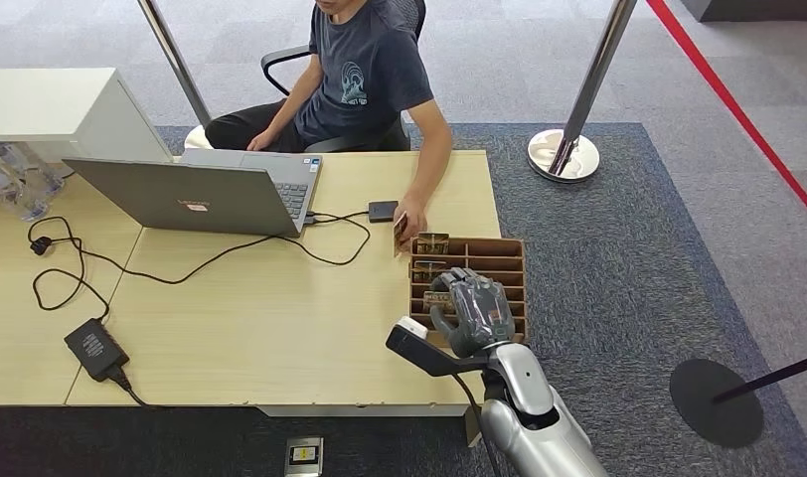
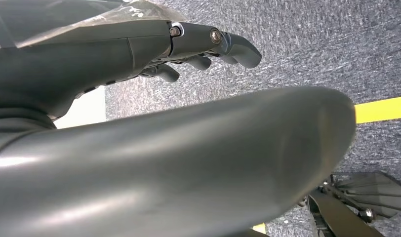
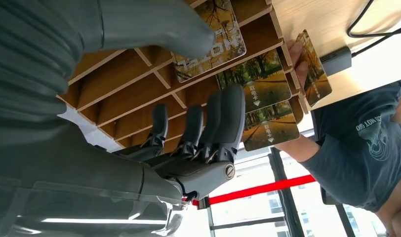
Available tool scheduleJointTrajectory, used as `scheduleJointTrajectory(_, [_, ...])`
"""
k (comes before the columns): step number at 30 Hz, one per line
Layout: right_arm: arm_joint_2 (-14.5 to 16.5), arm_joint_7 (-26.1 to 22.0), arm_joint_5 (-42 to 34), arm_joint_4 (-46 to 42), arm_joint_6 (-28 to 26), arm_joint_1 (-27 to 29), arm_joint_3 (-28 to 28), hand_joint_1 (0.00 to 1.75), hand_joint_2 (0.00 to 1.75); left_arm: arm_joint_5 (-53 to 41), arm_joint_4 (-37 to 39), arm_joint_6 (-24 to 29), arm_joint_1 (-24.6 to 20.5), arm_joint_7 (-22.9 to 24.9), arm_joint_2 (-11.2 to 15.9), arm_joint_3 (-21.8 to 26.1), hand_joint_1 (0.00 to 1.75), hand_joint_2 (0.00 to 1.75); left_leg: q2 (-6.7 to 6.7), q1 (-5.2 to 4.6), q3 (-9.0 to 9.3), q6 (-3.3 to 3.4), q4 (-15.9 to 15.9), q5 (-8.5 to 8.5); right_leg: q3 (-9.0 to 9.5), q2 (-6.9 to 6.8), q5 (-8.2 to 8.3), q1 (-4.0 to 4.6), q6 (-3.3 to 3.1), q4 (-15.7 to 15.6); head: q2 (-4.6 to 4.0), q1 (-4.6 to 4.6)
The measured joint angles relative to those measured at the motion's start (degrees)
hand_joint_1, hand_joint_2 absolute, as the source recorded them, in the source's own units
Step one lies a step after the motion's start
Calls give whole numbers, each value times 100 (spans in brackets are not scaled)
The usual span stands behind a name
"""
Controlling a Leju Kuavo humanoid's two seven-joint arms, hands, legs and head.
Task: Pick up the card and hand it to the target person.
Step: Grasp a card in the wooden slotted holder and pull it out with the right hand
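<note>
Over the wooden card rack (image 1: 499,260) at the near right corner of the worktop (image 1: 280,328) hangs the right hand (image 1: 476,310), fingers (image 3: 223,123) spread apart and holding nothing, their tips close above the rack's slots. Several cards stand in the left-hand slots of the rack. Each card is printed with an autumn scene of yellow-leaved trees along a path, with small white lettering and a white arrow; one nearer the thumb carries large pale letters across it. Just beyond the far left corner of the rack, a person's hand (image 1: 411,221) pinches one such card (image 3: 314,69) upright on the worktop, touching the rack's edge. The person, in a dark blue T-shirt (image 1: 365,75), sits in a chair at the far side. Farther left lie a small black box (image 1: 383,210), an open grey laptop (image 1: 221,191), a looping black cable (image 1: 181,268) and a black power brick (image 1: 95,348). The left hand (image 2: 208,47) hangs over grey carpet, fingers loosely curled and gripping nothing, apart rather than closed.
</note>
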Motion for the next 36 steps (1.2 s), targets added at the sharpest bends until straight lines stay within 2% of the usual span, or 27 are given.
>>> scheduleJointTrajectory(17, [103, 32, 10, 155, -13, -37, 0, 86, 175, -3, 0, 0, 4, 7, 4, 0, 0, 0, 0, 0, 0, 0, 0, 0, 0, 0, 0, 0, 0, 0, 1, 0])
scheduleJointTrajectory(28, [162, 62, 74, 229, 52, -148, 0, 79, 175, 27, 0, 34, 10, 7, 4, 0, 0, 0, 0, 0, 0, 0, 0, 0, 0, 0, 0, 0, 0, 0, 2, 0])
scheduleJointTrajectory(36, [109, -8, -20, 400, 28, -290, -2, 82, 175, 53, 0, 35, 18, 22, 4, 0, 0, 0, 0, 0, 1, 0, 0, 0, 0, 0, 0, 0, 0, 0, 1, 0])
